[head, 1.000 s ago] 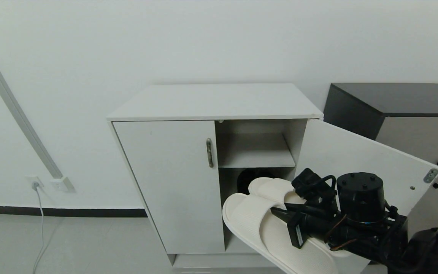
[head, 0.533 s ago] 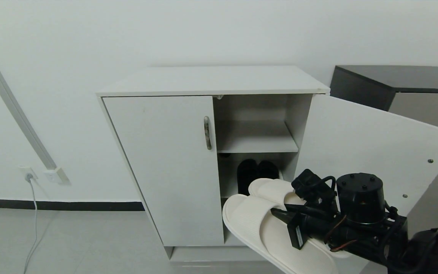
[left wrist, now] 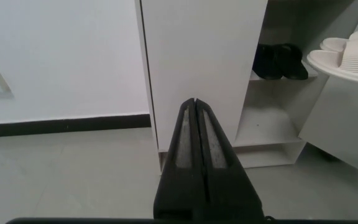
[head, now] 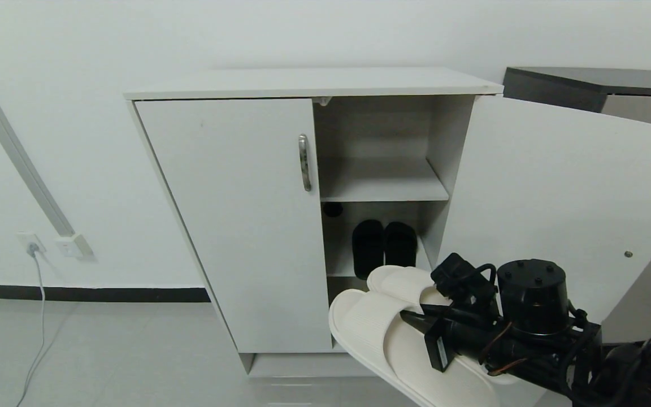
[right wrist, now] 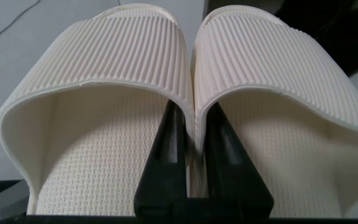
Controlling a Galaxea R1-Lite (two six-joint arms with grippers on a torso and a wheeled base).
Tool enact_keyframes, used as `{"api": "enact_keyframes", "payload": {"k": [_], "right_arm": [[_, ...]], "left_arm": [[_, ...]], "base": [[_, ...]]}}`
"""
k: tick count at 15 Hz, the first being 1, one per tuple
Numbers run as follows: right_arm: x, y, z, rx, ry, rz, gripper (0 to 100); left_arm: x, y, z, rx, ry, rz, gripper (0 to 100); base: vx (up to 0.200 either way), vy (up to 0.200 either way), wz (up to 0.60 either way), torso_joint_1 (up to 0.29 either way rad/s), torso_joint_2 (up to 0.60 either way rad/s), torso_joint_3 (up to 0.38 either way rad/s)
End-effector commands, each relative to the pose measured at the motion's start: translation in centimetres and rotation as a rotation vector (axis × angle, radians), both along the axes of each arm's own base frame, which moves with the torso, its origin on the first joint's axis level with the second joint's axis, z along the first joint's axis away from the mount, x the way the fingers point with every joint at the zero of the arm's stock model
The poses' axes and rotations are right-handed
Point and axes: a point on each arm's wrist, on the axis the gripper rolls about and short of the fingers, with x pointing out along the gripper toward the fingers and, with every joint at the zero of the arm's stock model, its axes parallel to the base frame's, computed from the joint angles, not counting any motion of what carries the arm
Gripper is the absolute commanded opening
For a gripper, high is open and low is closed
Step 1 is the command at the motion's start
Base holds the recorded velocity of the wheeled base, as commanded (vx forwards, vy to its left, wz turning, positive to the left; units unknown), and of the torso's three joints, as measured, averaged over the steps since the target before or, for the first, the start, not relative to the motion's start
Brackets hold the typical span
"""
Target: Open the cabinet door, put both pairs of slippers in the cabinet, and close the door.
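Note:
My right gripper [head: 416,314] is shut on a pair of white slippers [head: 385,328], pinching their inner edges together [right wrist: 191,134]. It holds them in front of the white cabinet [head: 314,85], low by its open right half. The right door [head: 551,186] stands swung out to the right. The left door [head: 241,220] with its metal handle [head: 304,163] is closed. A pair of black slippers [head: 383,244] lies on the cabinet's middle shelf, also seen as black slippers [left wrist: 280,60] from the left wrist. My left gripper [left wrist: 194,102] is shut with nothing in it, facing the closed left door.
The upper shelf [head: 379,181] holds nothing. A dark cabinet [head: 597,85] stands to the right behind the open door. A wall socket with a cable [head: 31,246] sits low on the wall at left. Grey floor [head: 105,356] lies before the cabinet.
The head camera has dropped lower, so the cabinet sits higher in the picture and the black slippers inside have come into sight. My right gripper keeps its hold on the white slippers.

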Motion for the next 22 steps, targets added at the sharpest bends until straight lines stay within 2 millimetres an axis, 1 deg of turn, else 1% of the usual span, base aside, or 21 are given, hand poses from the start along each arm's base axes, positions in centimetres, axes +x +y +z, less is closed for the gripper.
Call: {"api": "enact_keyframes", "payload": {"k": [1,5,9,14,15,18,20,21,22], "right_arm": [[0.0,0.0,-0.2,-0.004,0.005,0.001,0],[0.0,0.0,-0.1,0.001,-0.001,0.001,0],[-0.1,0.0,-0.1,0.001,-0.010,0.001,0],[0.1,0.5,-0.8,-0.004,-0.008,0.010,0],[0.1,0.5,-1.0,-0.005,-0.007,0.011,0],[0.0,0.8,-1.1,-0.006,-0.006,0.021,0],[0.2,1.6,-1.4,0.008,-0.026,0.011,0],[0.6,2.2,-1.6,0.016,-0.049,-0.025,0],[1.2,3.3,-1.8,0.016,-0.088,-0.103,0]], "left_arm": [[0.0,0.0,0.0,0.000,-0.001,0.000,0],[0.0,0.0,0.0,0.000,0.001,0.002,0],[0.0,0.0,0.0,0.000,-0.001,0.000,0],[0.0,0.0,0.0,0.000,-0.001,0.002,0],[0.0,0.0,0.0,0.000,-0.001,0.000,0],[0.0,0.0,0.0,0.001,0.001,0.000,0],[0.0,0.0,0.0,0.000,0.001,0.000,0],[0.0,0.0,0.0,0.001,0.001,0.000,0],[0.0,0.0,0.0,0.001,0.001,0.000,0]], "base": [[0.000,0.000,0.00,0.000,0.00,0.000],[0.000,0.000,0.00,0.000,0.00,0.000],[0.000,0.000,0.00,-0.002,0.11,0.090],[0.000,0.000,0.00,0.000,0.00,0.000],[0.000,0.000,-0.60,-0.002,0.00,0.002],[0.000,0.000,0.00,0.000,0.00,0.000],[0.000,0.000,0.00,0.000,0.00,0.000],[0.000,0.000,0.00,0.000,0.00,0.000],[0.000,0.000,0.00,0.000,0.00,0.000]]}}
